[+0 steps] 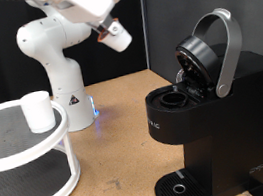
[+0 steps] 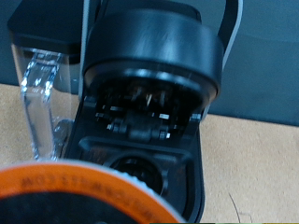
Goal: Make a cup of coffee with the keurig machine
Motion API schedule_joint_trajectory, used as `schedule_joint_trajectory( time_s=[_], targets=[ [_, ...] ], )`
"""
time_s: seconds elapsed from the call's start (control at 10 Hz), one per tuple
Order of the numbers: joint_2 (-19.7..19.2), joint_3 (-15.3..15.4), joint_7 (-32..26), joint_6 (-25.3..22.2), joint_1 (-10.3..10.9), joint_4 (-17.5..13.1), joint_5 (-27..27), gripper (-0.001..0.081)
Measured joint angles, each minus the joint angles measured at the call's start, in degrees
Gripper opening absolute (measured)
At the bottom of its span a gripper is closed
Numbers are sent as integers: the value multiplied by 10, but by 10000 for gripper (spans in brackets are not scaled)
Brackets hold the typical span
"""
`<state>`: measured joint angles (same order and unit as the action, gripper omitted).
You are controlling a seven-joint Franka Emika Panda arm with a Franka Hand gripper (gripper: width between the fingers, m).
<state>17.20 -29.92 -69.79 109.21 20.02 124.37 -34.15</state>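
Note:
The keurig machine (image 1: 215, 114) stands at the exterior view's right with its silver-handled lid (image 1: 227, 51) raised and its pod chamber (image 1: 175, 99) open. My gripper (image 1: 110, 29) hangs high above the table, to the left of the machine, shut on a small pod (image 1: 117, 36) with an orange rim. In the wrist view the pod's orange rim (image 2: 84, 191) fills the near edge, with the open brew head (image 2: 154, 56) and the chamber (image 2: 140, 168) straight ahead. The white cup (image 1: 38, 110) stands on a round stand at the left.
The cup rests on the upper tier of a white two-tier round stand (image 1: 18, 147). The arm's white domed base (image 1: 63, 79) is behind it. The machine's rounded-front drip tray (image 1: 177, 187) is bare. A clear water tank (image 2: 42, 93) flanks the machine.

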Motion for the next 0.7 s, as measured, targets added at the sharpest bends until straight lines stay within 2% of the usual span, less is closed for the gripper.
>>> schedule_joint_trajectory(
  time_s=[0.3,0.7],
  targets=[
    [-17,14,1,-3,12,-15,-4,428],
    [-19,23,6,-1,13,-12,-3,428]
  ],
)
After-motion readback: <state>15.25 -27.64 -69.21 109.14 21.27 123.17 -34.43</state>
